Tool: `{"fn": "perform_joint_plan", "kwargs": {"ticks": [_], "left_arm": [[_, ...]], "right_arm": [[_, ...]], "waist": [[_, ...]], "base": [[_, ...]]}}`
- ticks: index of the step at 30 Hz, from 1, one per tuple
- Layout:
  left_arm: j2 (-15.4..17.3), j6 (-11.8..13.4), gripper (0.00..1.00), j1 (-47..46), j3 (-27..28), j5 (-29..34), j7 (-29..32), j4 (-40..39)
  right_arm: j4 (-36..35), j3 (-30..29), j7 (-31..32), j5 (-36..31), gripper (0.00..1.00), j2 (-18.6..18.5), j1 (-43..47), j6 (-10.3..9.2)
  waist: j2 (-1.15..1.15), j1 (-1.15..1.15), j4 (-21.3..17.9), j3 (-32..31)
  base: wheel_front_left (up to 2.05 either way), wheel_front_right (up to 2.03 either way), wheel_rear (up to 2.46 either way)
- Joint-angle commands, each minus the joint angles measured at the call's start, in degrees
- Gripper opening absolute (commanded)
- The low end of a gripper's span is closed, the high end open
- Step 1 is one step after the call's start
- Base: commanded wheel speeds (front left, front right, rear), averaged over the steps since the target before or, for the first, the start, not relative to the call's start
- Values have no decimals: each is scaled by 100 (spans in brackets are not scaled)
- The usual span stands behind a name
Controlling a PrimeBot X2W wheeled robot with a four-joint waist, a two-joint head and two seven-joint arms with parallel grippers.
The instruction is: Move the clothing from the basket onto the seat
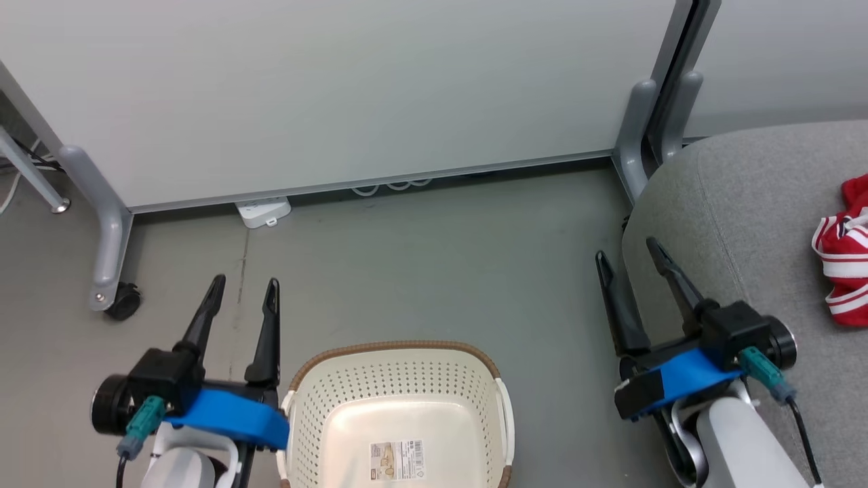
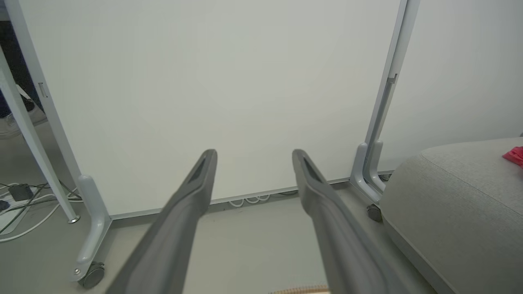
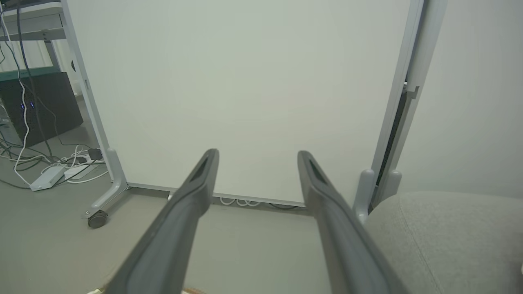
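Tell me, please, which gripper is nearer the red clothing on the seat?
The right gripper: it hovers at the seat's edge, beside the clothing. The left gripper is on the far side of the basket.

Left claw (image 2: 253,154) wide apart before white panel (image 2: 204,81); seat (image 2: 457,196) at right, clothing (image 2: 515,156) atop.

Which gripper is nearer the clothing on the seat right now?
The right gripper: it sits open beside the seat, which holds the red clothing. The left gripper is across the floor, beside the basket.
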Motion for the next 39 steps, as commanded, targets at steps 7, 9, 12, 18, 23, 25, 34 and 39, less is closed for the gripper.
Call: {"fn": "perform_joint_plan", "kwargs": {"ticks": [7, 9, 12, 18, 23, 25, 34, 39], "left_arm": [[-233, -163, 100, 587, 370, 320, -16, -41], [-299, -203, 100, 717, 474, 390, -16, -55], [-364, -248, 100, 864, 581, 496, -16, -84], [-460, -327, 100, 1067, 788, 626, -16, -59], [-506, -379, 100, 1152, 891, 678, -16, -25], [-517, -396, 100, 1179, 918, 704, -16, -21], [-556, -441, 100, 1206, 1023, 768, -16, -16], [-567, -448, 100, 1191, 1062, 840, -16, -7]], "right_arm": [[41, -337, -2, 29, 100, 113, 684, -6], [12, -437, -3, 15, 100, 140, 834, -6], [-28, -555, -2, 5, 100, 162, 1000, -6], [-96, -760, -2, 15, 100, 228, 1238, -6], [-149, -866, -2, -16, 100, 288, 1388, -6], [-159, -897, -2, -27, 100, 311, 1427, -6], [-180, -1005, -2, -47, 100, 370, 1464, -6], [-192, -1022, -2, -57, 100, 389, 1466, -6]], "waist": [[0, 1, 26, -374], [0, 1, 8, -449], [0, 1, -17, -509], [0, 1, -50, -603], [0, 1, -46, -657], [0, 1, -48, -677], [0, 1, -67, -686], [0, 1, -72, -677]], "base": [[0, 0, 0], [0, 0, 0], [0, 0, 0], [0, 0, 0], [0, 0, 0], [0, 0, 0], [0, 0, 0], [0, 0, 0]]}}
